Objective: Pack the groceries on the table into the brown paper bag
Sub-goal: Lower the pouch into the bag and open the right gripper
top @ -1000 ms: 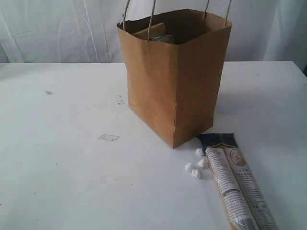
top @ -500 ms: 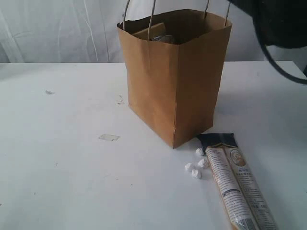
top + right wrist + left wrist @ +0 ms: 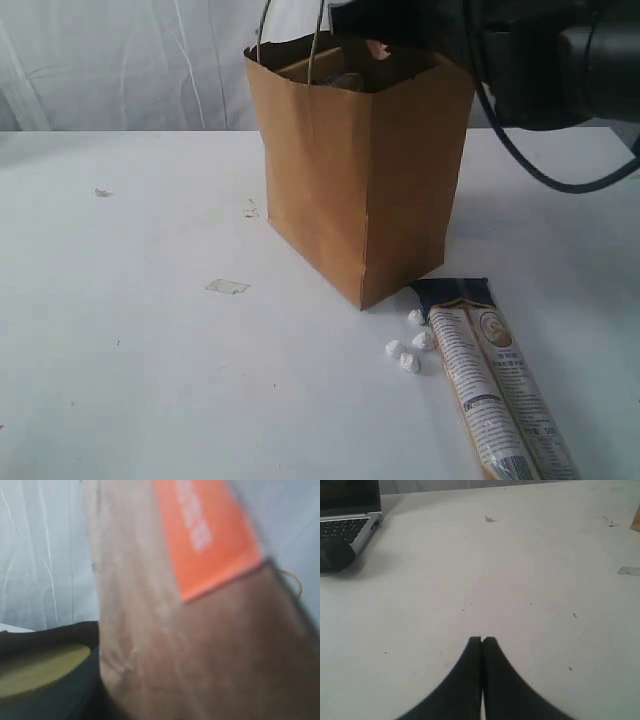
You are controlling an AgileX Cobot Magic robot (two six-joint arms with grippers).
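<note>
Groceries risk: left jaws closed, empty, above white worktop; centre, tall brown kraft-paper bag stands upright; right jaws grip brown pouch with orange strip over its mouth, liable to snag thin string handles and topple it.

Matt kraft paper on the brown paper bag, faintly creased along the folds. Smooth matt white on the surface, lightly specked. Glossy printed film on the long beige printed packet. Wrinkled matt paper on the brown pouch with orange strip, smoother across the orange. Soft folded cloth for the white curtain.
</note>
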